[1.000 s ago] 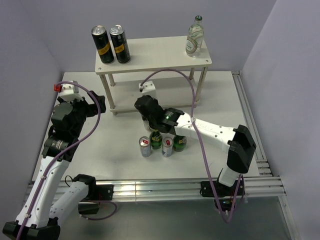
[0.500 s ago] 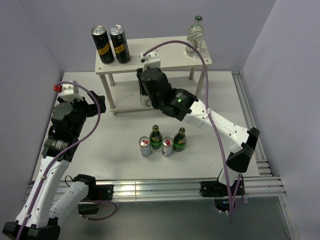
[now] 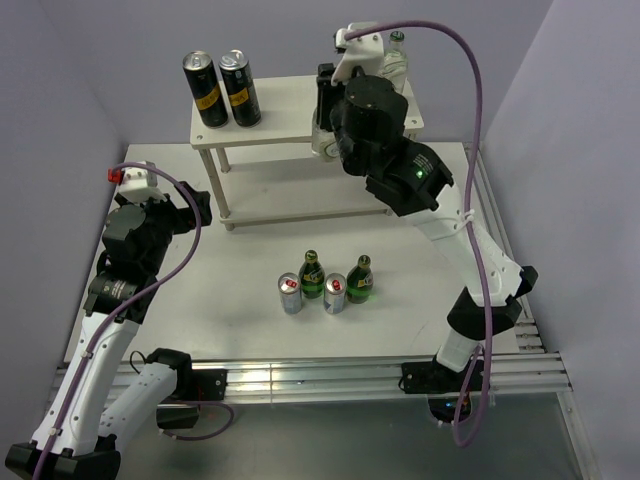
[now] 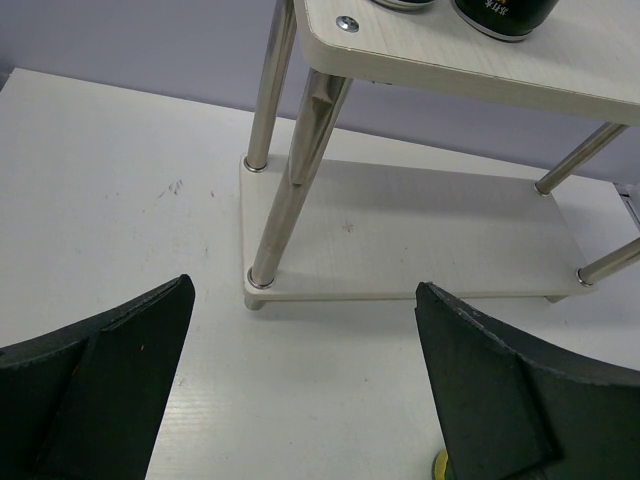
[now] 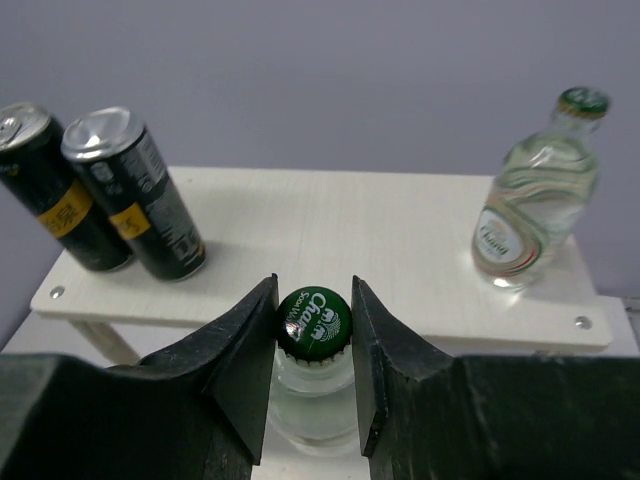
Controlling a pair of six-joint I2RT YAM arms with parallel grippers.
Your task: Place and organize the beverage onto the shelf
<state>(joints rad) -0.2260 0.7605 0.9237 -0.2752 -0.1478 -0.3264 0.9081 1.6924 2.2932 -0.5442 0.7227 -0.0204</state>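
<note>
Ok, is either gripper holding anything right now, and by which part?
The right gripper holds a clear glass bottle by its top, pinched on either side of the green cap. The left gripper is open and holds nothing.

The green bottle cap (image 5: 314, 322) and far bottle label (image 5: 503, 240) seemingly read "Chang".

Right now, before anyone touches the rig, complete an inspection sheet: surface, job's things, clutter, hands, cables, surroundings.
Surface: white table, no spills seen.
Job's things: shelf carries the standing clear bottle on its top board; two green bottles and two silver cans grouped on the table.
Clutter: two black cans on the top board.
Hands: left hand open, empty; right hand shut on the held clear bottle.
Cables: a purple cable loops along each arm, clear of the drinks.
Surroundings: plain walls, metal rails at the near edge.
</note>
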